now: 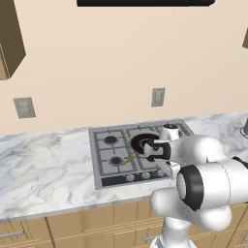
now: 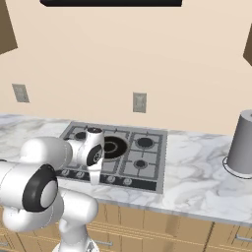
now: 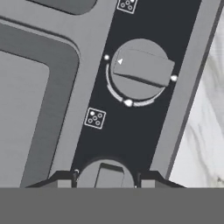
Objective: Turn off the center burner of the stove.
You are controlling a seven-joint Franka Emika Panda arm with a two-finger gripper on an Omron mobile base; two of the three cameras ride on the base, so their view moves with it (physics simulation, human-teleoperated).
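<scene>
While fingers (image 3: 106, 178) straddle lower knob (image 3: 106, 176), open, upper knob (image 3: 141, 68) bar lies crosswise on stove (image 1: 109, 162)

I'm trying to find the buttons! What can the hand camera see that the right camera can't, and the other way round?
Hand view alone: a knob up close, with its white pointer, dots around it, and a little burner-map square beside it. Right base view alone: the big center burner, a grey canister on the counter, and a wall outlet. Both: the stove with its dark knob strip.
</scene>
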